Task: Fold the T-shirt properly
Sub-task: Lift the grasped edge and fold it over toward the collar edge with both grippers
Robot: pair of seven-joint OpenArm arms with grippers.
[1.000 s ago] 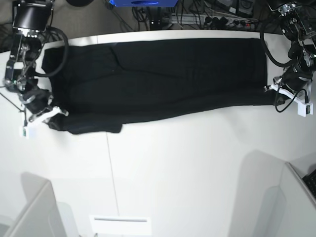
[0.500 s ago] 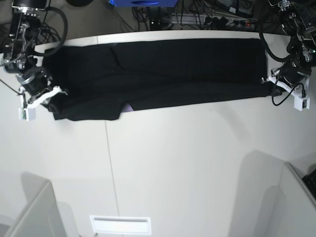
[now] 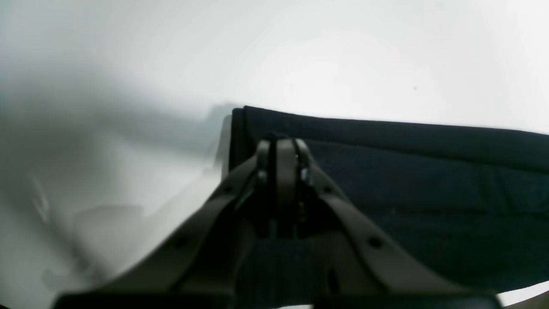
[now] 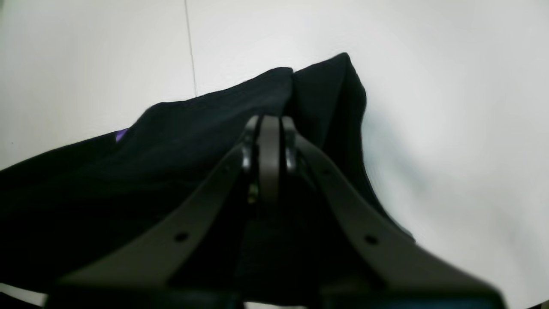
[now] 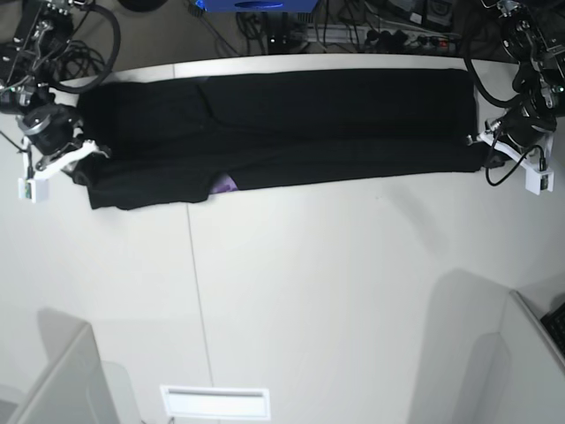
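Left gripper (image 3: 281, 148): jaws pinched together on corner edge of T-shirt (image 5: 291, 128). Right gripper (image 4: 269, 124): jaws likewise clamped, black cloth bunched between them at opposite end. T-shirt stretched as long narrow black band along far edge of white table (image 5: 353, 291), between both arms. Small purple print patch (image 5: 224, 185) peeks at near hem. Versus earlier: band narrower, near edge pulled farther back, both grippers shifted toward table's far side.

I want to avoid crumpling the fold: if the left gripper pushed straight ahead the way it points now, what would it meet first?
Likely just the T-shirt it is already shut on; past the left gripper lies a narrow strip of folded cloth edge, then bare white table. Depth is hard to judge.
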